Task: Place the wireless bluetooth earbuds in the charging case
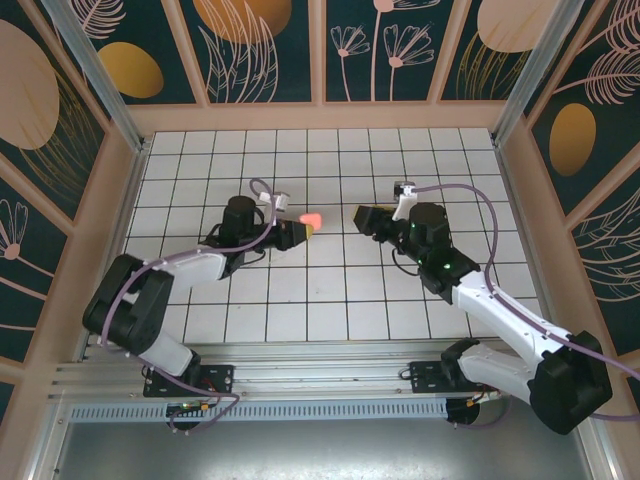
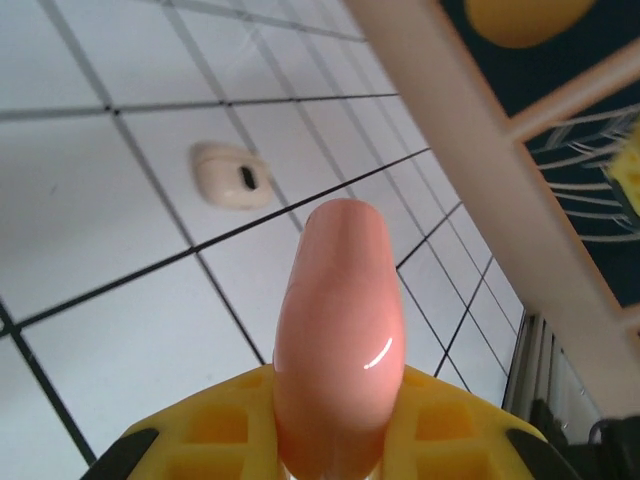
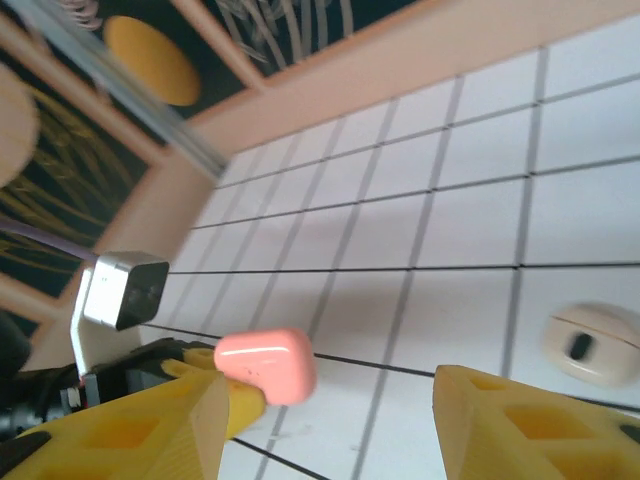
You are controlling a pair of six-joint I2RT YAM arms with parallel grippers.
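Salmon-pink rounded block [image 1: 312, 218], taken for the charging case, clenched in the left gripper [image 1: 297, 232] and held above the tiled floor [image 1: 330, 300], blunt end pointing across at the other arm. Seen close from the left wrist: glossy, smooth, no open lid or seam.

Right gripper [image 3: 330, 420] released: jaws apart, nothing between them. Facing the block over a short gap in the top view.

One pale earbud [image 3: 590, 342] lying flat on a white tile, apart from both grippers.
- From the right wrist: low on the right side of the view, just outside the jaw on that side. Off the grip line, not between the jaws.
- From the left wrist: same earbud [image 2: 232, 175] beyond the block's tip and off to the left of it.
- Long axis: hard to fix through the blur, but seemingly running jaw to jaw across the right wrist view, dark oval patch facing up.

Judged nearer the right gripper, which is also the only empty one; left committed to the block.

Coming move judged to turn on that sideways offset: shift toward the earbud until it sits centred, turn the wrist so as to close across the short width, then descend. Risk judged: a jaw landing on top and flicking so small a piece away.
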